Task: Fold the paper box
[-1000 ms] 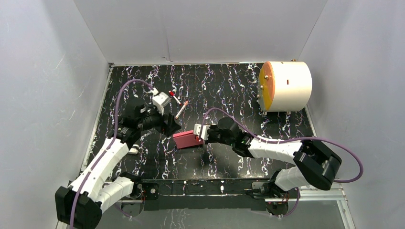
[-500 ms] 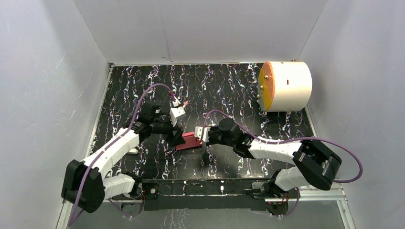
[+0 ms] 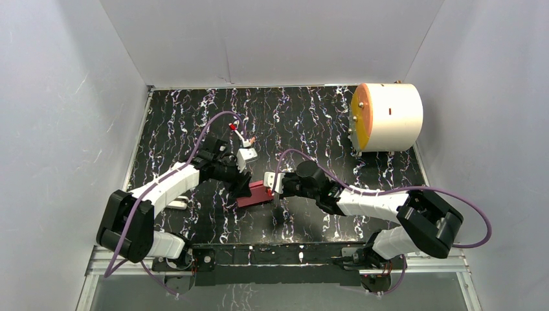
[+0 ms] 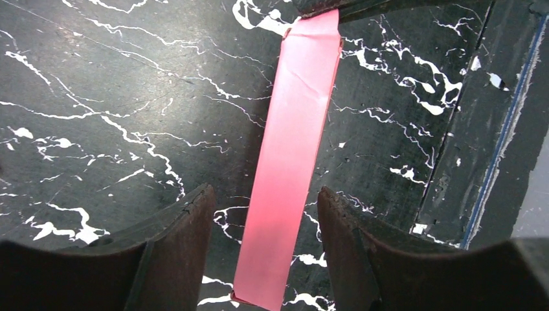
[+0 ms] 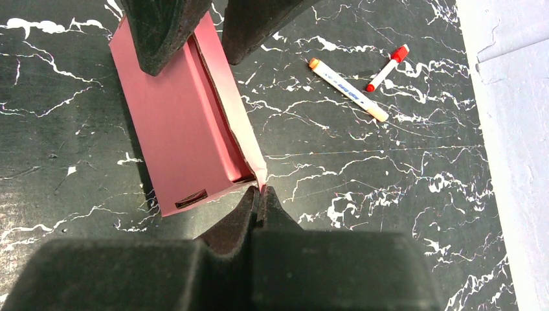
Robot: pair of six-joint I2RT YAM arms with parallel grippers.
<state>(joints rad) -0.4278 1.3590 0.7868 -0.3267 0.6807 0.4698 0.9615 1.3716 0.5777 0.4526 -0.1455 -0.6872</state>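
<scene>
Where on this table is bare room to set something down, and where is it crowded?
Bare: the far strip between the pens and the cylinder; the far-left corner; the near middle between the box and the arm bases. Crowded: the centre, where the left gripper and right gripper meet the box.

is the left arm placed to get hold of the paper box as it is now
Probably yes. The left tool has its jaws apart on either side of the narrow edge of the paper box, with nothing between. The right tool is shut on its far corner, out of the way.
</scene>
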